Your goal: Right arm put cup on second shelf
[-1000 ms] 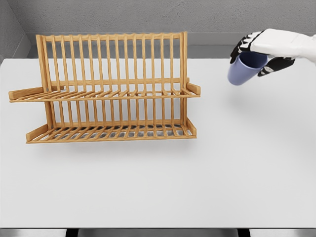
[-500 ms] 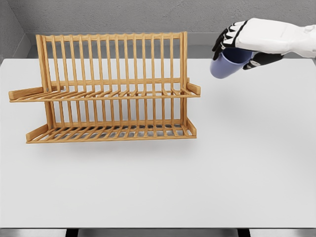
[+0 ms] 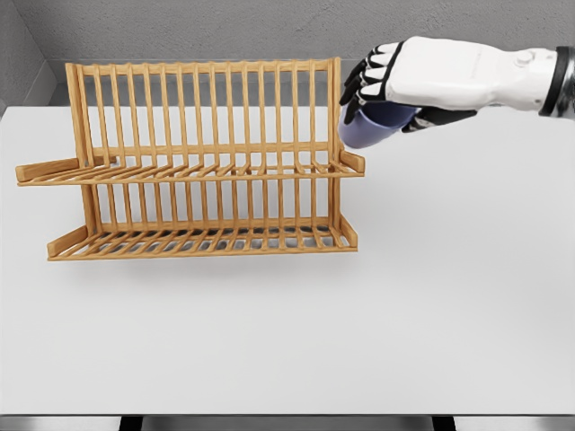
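Note:
My right hand (image 3: 388,90) comes in from the right edge and is shut on a blue cup (image 3: 368,127), held tilted in the air. The cup hangs just above and to the right of the right end of the wooden rack's upper shelf (image 3: 189,171). The wooden dish rack (image 3: 202,162) stands on the white table, with a lower shelf (image 3: 202,241) near the tabletop. Both shelves hold nothing. The hand covers the cup's upper part. My left arm does not show.
The white table (image 3: 359,332) stretches wide in front of and right of the rack. A grey wall runs along the back edge. The rack's tall upright slats rise behind the upper shelf.
My right hand has carried the cup leftward and slightly up, from well right of the rack to just beside its upper right end.

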